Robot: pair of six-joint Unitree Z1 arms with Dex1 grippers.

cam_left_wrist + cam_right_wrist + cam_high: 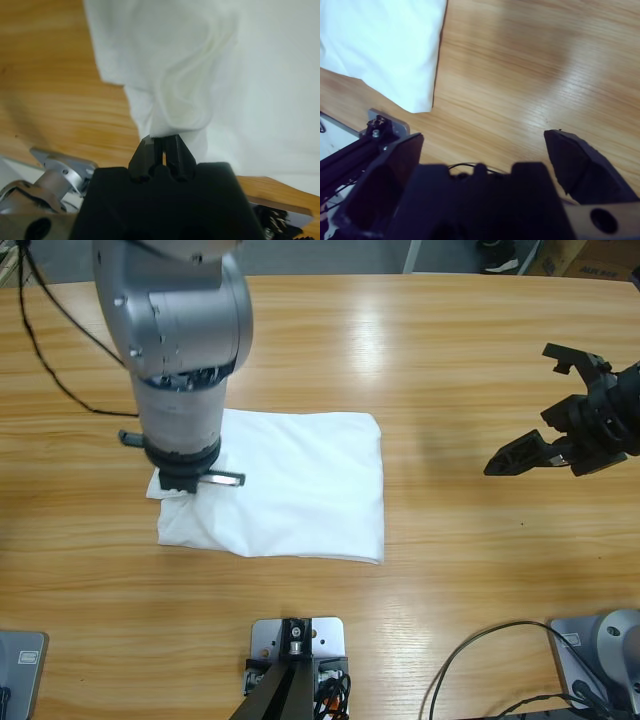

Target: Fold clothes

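Observation:
A plain white shirt lies folded into a rough square on the wooden table, left of the middle. The left arm comes down from the upper left onto the shirt's left edge. My left gripper is shut on a pinch of that edge, and in the left wrist view the white fabric bunches up from the closed left gripper. My right gripper hovers open over bare wood at the far right, well away from the shirt. The right wrist view shows the open right gripper with a corner of the shirt at its upper left.
A black cable trails across the table's far left. Another cable loops at the front right edge. Bare wood stretches between the shirt and the right gripper.

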